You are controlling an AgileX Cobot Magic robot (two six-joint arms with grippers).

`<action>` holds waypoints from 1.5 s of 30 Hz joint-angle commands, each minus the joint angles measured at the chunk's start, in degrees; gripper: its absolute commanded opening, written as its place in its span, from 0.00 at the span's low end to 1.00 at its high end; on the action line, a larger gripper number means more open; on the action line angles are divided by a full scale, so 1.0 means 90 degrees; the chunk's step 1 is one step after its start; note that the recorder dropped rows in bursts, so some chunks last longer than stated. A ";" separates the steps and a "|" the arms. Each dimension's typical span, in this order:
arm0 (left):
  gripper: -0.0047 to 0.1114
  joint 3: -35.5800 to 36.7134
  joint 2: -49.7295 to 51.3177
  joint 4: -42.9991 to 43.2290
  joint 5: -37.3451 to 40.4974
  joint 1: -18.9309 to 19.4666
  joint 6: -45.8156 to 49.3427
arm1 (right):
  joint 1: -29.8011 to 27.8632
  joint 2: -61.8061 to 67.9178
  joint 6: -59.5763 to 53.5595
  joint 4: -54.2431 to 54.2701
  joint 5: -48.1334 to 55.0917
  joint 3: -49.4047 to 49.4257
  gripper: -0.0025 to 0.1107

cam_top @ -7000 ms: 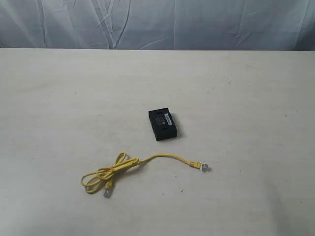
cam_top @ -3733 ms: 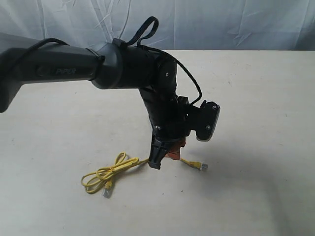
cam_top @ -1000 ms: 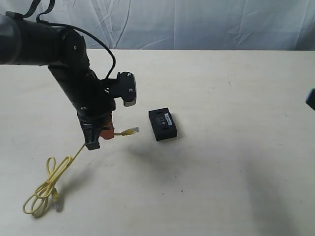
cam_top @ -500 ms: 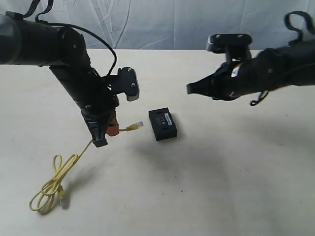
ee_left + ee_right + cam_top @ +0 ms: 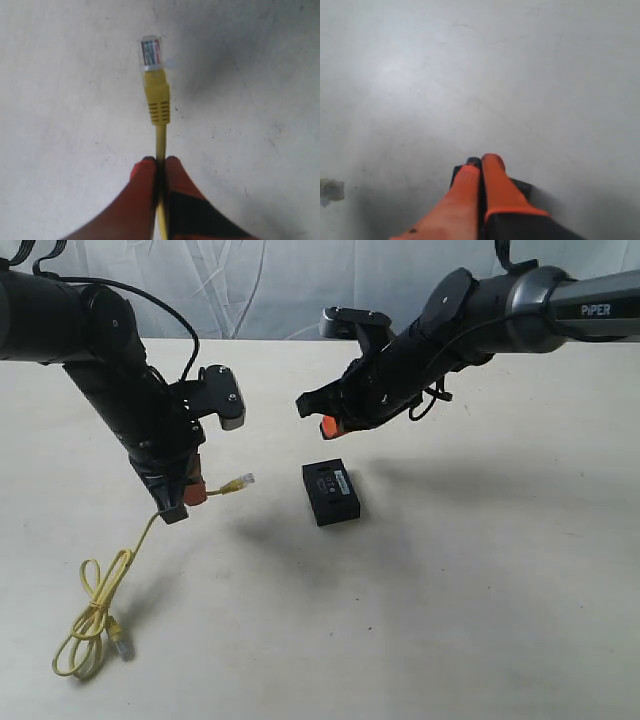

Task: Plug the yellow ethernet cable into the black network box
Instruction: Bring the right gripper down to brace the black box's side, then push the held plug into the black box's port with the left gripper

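Pale, scuffed table (image 5: 480, 590) before a wrinkled grey-white cloth (image 5: 400, 290): my left gripper (image 5: 185, 502) hangs above the tabletop on the left of the exterior view. Its orange-tipped fingers (image 5: 142, 185) are pinched tight on the yellow ethernet cable (image 5: 140, 540), just behind the ribbed yellow boot (image 5: 158, 100).

The clear plug (image 5: 150, 51) juts out past my fingertips in mid-air. Seen from the exterior camera, it points toward the black network box (image 5: 330, 492) but stands apart from it, with bare table between the two.

Below my grip the cord slants down to the table and ends in loose loops (image 5: 85, 625) near the front left. The second plug (image 5: 120, 648) lies on the surface just beside them.

The box lies flat near the middle of the table with a pale label strip (image 5: 340, 481) on its top. Neither the cable nor either gripper touches it.

My right gripper (image 5: 318, 418) hovers in the air beyond the box, reaching in from the right of the exterior view. Its fingers are pressed together with nothing between them. The right wrist camera shows the two orange tips meeting over bare table. I cannot tell what the dark shape just behind them in that view is.
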 commanded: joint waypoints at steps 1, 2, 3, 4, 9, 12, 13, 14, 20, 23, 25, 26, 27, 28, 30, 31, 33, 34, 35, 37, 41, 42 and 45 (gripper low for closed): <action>0.04 0.0023 -0.0025 -0.0039 -0.0012 0.0011 -0.0005 | 0.0009 0.0371 -0.0444 0.0336 -0.0004 -0.0205 0.02; 0.04 0.0023 -0.0025 -0.0039 -0.0046 0.0011 -0.0005 | 0.0022 0.0434 -0.0528 0.0353 -0.0023 -0.0205 0.02; 0.04 0.0023 -0.0025 -0.0039 -0.0091 0.0011 -0.0005 | 0.0022 0.0497 -0.0600 0.0408 -0.0023 -0.0205 0.02; 0.04 0.0023 -0.0025 -0.0039 -0.0147 0.0011 -0.0005 | 0.0022 0.0544 -0.0656 0.0468 -0.0023 -0.0205 0.02; 0.04 0.0023 -0.0025 -0.0130 -0.0284 0.0011 -0.0005 | 0.0022 0.0752 -0.0803 0.0572 0.0046 -0.0211 0.02; 0.04 0.0023 -0.0025 -0.0130 -0.0284 0.0011 -0.0005 | 0.0022 0.0752 -0.0914 0.0572 0.0351 -0.0211 0.02; 0.04 0.0023 -0.0025 -0.0130 -0.0284 0.0011 -0.0005 | 0.0022 0.0752 -0.0958 0.0572 0.0450 -0.0211 0.02; 0.04 0.0023 -0.0025 -0.0130 -0.0284 0.0011 -0.0005 | 0.0022 0.0752 -0.1017 0.0572 0.0588 -0.0211 0.02; 0.04 0.0023 -0.0025 -0.0132 -0.0272 0.0011 -0.0005 | 0.0008 0.0713 -0.1044 0.0546 0.0973 -0.0211 0.02; 0.04 0.0023 -0.0025 -0.0132 -0.0272 0.0011 -0.0005 | 0.0008 0.0562 -0.1000 0.0473 0.1029 -0.0211 0.02; 0.04 0.0023 -0.0025 -0.0132 -0.0272 0.0011 -0.0005 | 0.0008 0.0414 -0.0918 0.0473 0.0986 -0.0211 0.02; 0.04 0.0023 -0.0025 -0.0161 -0.0272 0.0011 -0.0005 | -0.0075 0.0338 -0.0881 0.0492 0.0993 -0.0211 0.02; 0.04 0.0023 -0.0025 -0.0164 -0.0259 0.0011 -0.0005 | -0.0187 0.0249 -0.0881 0.0541 0.1091 -0.0211 0.02; 0.04 0.0023 -0.0025 -0.0164 -0.0259 0.0011 -0.0005 | -0.0394 0.0193 -0.0871 0.0672 0.1303 -0.0211 0.02; 0.04 0.0023 -0.0025 -0.0252 -0.0259 -0.0018 -0.0005 | -0.0816 0.0166 -0.0871 0.0823 0.1785 -0.0211 0.02; 0.04 0.0023 -0.0025 -0.0437 -0.0259 -0.0018 -0.0005 | -0.0964 0.0166 -0.0892 0.0836 0.2023 -0.0158 0.02; 0.04 0.0023 -0.0025 -0.0727 -0.0259 -0.0018 0.0022 | -0.1067 0.0166 -0.1070 0.0836 0.1980 0.0138 0.02; 0.04 0.0023 -0.0025 -0.0759 -0.0259 -0.0018 0.0022 | -0.1067 0.0166 -0.1179 0.0836 0.1873 0.0286 0.02; 0.04 0.0023 -0.0025 -0.0759 -0.0259 -0.0018 0.0022 | -0.1067 0.0166 -0.1273 0.0848 0.1777 0.0404 0.02; 0.04 0.0036 -0.0025 -0.0787 -0.0199 -0.0018 0.0022 | -0.1028 0.0166 -0.1522 0.0966 0.1529 0.0679 0.02; 0.04 0.0219 -0.0025 -0.0836 -0.0293 -0.0085 0.0039 | -0.1028 0.0166 -0.1826 0.1376 0.1241 0.0965 0.02; 0.04 0.0295 -0.0025 -0.0850 -0.0310 -0.0156 0.0132 | -0.1028 0.0166 -0.1897 0.1443 0.1259 0.0965 0.02; 0.04 0.0473 0.0003 -0.0850 -0.0483 -0.0358 0.0184 | -0.0979 0.0166 -0.1946 0.1472 0.1320 0.0965 0.02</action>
